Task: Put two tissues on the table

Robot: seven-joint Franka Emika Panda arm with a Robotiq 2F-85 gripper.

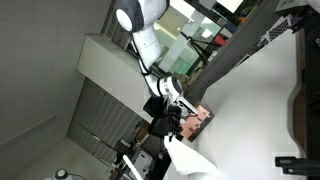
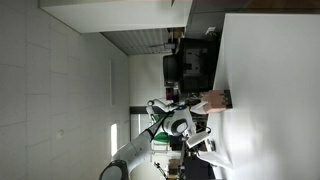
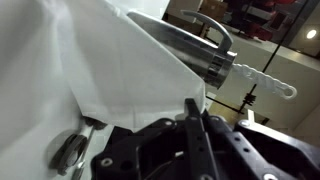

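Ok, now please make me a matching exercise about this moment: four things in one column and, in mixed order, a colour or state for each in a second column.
Things:
1. tissue
2. tissue box
3. table
4. gripper

Colour or state:
A. salmon-pink
B. dark, shut on thin paper
C. broad, flat, white
D. white, soft, hanging in folds

Pairs: 1-D, 2-A, 3-C, 4-B

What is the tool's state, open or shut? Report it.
Shut on a tissue: in the wrist view the tool has its fingertips together, pinching the white sheet's edge; the sheet spreads out above.
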